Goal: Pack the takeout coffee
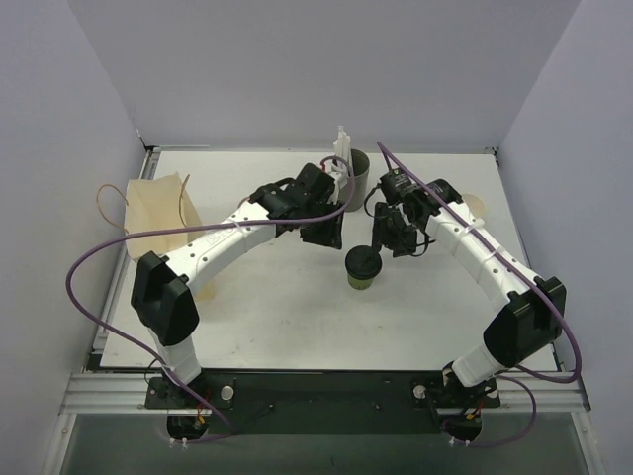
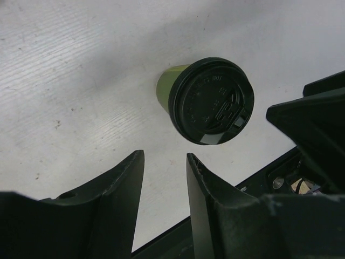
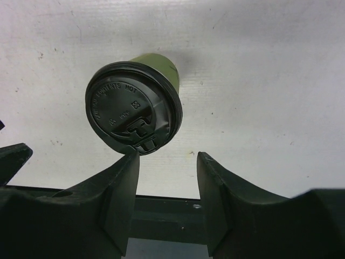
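Bottom edge of the overhead view: black mounting rail (image 1: 316, 391) with both arm bases bolted on, and purple cables (image 1: 74, 287) looping off them.

Left gripper (image 1: 321, 233) sits just left of frame centre. In the left wrist view (image 2: 164, 156) its two dark fingers (image 2: 121, 183) are a narrow gap apart with nothing between them.

Right gripper (image 1: 384, 242) sits just right of centre. In the right wrist view (image 3: 167, 156) its fingers (image 3: 126, 178) are spread wider, also with nothing between them.

The green coffee cup (image 1: 361, 277) stands upright on the white table (image 1: 297, 317), centre frame, below and between the two grippers. The black lid (image 1: 362, 261) is on.

In the left wrist view the cup (image 2: 166, 91) and lid (image 2: 211, 101) are upper centre, clear of the fingers.

In the right wrist view the lid (image 3: 132, 113) nearly meets the frame-left finger. Can't tell if they touch. The green wall (image 3: 160, 67) shows above it.

A grey cup (image 1: 358, 173) with white straws (image 1: 342, 146) is at top centre, behind the left gripper.

A tan paper bag (image 1: 158, 208) with handles lies at the left edge of the table.

Something pale tan (image 1: 477, 203) shows at right behind the right arm, mostly hidden.
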Motion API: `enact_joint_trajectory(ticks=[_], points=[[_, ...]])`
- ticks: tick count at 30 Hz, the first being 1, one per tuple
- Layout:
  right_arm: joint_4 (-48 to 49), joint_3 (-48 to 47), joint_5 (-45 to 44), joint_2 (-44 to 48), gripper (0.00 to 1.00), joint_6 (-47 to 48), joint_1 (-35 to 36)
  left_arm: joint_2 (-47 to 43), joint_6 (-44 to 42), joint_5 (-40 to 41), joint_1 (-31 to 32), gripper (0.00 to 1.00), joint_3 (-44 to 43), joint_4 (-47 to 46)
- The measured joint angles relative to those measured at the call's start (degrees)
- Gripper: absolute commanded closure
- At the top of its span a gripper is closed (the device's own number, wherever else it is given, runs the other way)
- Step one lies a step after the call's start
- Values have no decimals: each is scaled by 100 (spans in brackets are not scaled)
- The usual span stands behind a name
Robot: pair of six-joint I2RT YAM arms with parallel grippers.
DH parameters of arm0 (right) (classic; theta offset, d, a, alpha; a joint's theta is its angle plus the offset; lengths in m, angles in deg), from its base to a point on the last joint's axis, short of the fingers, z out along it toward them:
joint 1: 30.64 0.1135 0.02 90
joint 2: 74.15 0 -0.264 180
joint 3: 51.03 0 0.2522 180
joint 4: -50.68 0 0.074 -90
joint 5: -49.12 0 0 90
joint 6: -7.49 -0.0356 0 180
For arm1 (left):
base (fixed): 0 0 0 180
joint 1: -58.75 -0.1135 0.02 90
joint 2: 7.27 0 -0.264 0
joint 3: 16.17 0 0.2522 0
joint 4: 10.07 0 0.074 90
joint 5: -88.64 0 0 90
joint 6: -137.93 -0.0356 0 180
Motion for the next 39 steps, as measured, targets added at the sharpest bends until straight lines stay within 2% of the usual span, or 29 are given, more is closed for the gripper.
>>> enact_joint_trajectory(ticks=[11,39], points=[[385,435,127,0,73,-92,4,704,149,72,243,62,-535,7],[968,892,282,-284,81,-90,-76,1097,232,9,293,64,-538,-39]])
